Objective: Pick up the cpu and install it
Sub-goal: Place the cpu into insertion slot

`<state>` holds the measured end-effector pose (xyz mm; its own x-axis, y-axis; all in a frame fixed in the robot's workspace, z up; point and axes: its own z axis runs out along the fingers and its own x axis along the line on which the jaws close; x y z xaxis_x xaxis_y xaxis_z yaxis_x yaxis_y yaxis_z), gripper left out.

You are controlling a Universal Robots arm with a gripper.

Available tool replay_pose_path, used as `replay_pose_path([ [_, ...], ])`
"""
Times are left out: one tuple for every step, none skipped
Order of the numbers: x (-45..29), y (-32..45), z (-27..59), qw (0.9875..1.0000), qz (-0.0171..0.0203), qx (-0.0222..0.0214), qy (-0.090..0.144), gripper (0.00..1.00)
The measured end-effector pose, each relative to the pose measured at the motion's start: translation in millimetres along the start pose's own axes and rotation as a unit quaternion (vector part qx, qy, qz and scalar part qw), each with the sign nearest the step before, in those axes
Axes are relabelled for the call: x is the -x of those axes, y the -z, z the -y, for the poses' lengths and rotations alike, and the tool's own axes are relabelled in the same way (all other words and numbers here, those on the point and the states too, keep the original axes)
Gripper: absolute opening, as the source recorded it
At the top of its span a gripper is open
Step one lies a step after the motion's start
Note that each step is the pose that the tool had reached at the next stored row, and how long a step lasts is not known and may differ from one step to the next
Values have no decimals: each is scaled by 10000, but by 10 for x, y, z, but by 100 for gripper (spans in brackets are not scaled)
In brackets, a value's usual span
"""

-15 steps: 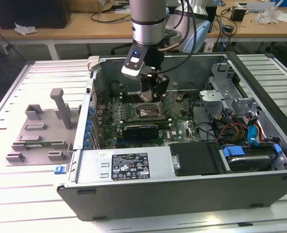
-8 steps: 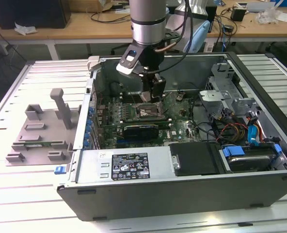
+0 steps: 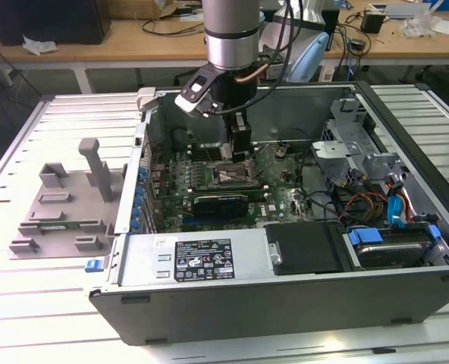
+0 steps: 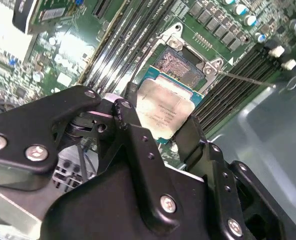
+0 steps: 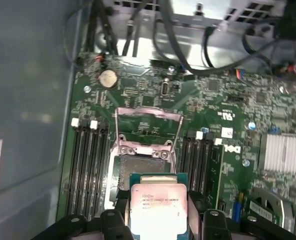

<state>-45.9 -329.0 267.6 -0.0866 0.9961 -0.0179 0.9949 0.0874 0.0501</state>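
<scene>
The cpu point(image 5: 158, 205), a flat square chip with a silver top on a green edge, is held between my black fingers point(image 5: 114, 219) in both wrist views. My gripper point(image 4: 160, 125) is shut on the cpu point(image 4: 163, 111) by two opposite edges. The chip hangs just above the motherboard, partly over one side of the open socket point(image 5: 138, 167). The socket's metal load plate point(image 5: 149, 125) stands raised, and its contact field point(image 4: 180, 65) is bare. In the exterior view my gripper point(image 3: 240, 148) reaches down into the open computer case, right over the socket point(image 3: 228, 176).
Memory slots point(image 5: 88, 165) flank the socket on both sides. A thin lever point(image 4: 248, 79) sticks out beside it. Cables and a drive cage point(image 3: 361, 163) crowd the case at the exterior view's right. A grey plastic tray point(image 3: 65, 205) lies outside the case at the left.
</scene>
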Motion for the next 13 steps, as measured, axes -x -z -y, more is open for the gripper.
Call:
replay_pose_path([
  [0,0,0,9999,6,-2,-108,55],
  [0,0,0,9999,8,-3,-148,55],
  [0,0,0,9999,8,-3,-150,55],
  [0,-1,0,9999,8,-3,-151,55],
  [0,-3,0,9999,8,-3,-151,55],
  [-1,-13,0,9999,7,-2,-151,55],
  [0,-19,1,9999,8,-3,-151,55],
  [-1,-30,2,9999,8,-3,-151,55],
  [-8,-54,3,9999,8,-3,-152,55],
  [-14,-69,3,9999,8,-3,-152,55],
  [-19,-81,3,9999,8,-3,-151,55],
  [-27,-101,3,9999,8,-2,-151,55],
  [-32,-118,3,9999,8,-3,-151,55],
])
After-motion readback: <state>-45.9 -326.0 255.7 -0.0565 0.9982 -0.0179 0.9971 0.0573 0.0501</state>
